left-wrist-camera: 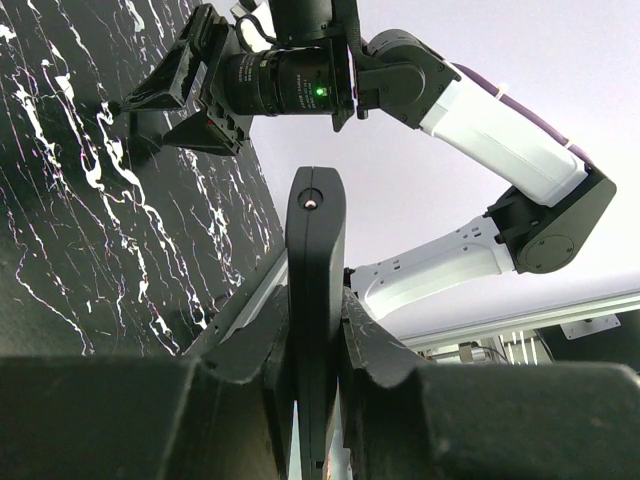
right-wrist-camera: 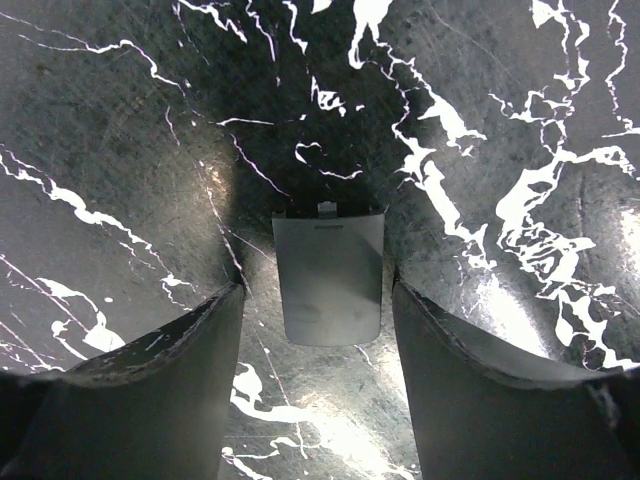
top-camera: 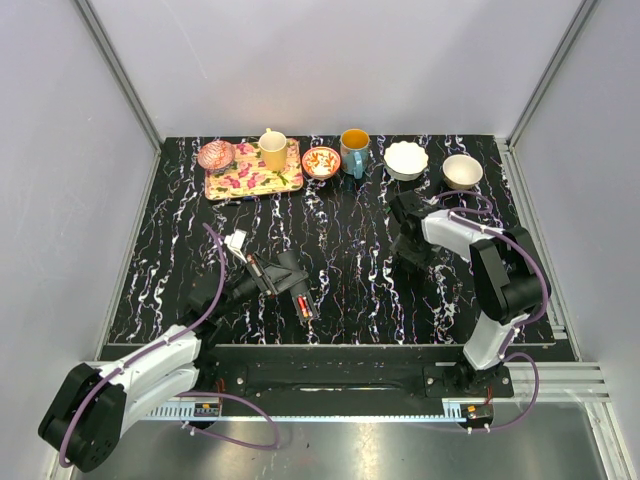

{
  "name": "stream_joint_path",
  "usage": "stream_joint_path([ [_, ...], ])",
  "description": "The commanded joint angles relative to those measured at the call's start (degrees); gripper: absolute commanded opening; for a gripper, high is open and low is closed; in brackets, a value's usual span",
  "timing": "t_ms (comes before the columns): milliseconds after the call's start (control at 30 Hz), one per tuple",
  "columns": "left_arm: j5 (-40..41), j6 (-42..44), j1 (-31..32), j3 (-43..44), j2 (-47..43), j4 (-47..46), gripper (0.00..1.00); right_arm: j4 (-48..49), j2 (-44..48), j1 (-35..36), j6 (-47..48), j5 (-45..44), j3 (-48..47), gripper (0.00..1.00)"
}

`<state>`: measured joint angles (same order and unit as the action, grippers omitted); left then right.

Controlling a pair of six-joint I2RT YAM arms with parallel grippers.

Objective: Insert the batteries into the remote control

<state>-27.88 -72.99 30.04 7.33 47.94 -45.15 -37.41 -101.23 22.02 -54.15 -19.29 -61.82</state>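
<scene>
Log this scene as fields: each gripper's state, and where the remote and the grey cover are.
left gripper: shut on the remote control
remote control: clamped edge-on, its end sticking out past the jaws
right gripper: open, low over the table
grey cover: flat on the table, between the right jaws, untouched

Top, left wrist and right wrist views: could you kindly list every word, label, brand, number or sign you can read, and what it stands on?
No text can be read in any of the three views.
On the slim black plastic remote control: no print shows on the side in view.
On the flat grey plastic battery cover: plain, nothing legible.
On the floral rectangular tray: pattern only, no lettering.
</scene>
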Motion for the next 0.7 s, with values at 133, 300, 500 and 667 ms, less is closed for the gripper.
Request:
stream_joint_path([
  [133,-1.1,0.7,-0.2,0.7,1.4,-4.8,0.0,1.9,-3.6,-1.4,4.0,1.1,1.2,0.61],
  [300,-1.0,0.5,-0.2,0.7,1.9,-5.2,0.0,2.6,-2.5,-1.7,4.4,2.1,3.1,0.53],
  [500,-1.0,0.3,-0.2,0.3,1.5,-5.3,0.0,2.5,-2.7,-1.7,8.3,4.7,2.9,0.35],
  [667,-0.7,0.4,-0.2,0.0,0.6,-4.7,0.0,1.6,-4.1,-1.6,16.2,9.9,1.5,0.27],
])
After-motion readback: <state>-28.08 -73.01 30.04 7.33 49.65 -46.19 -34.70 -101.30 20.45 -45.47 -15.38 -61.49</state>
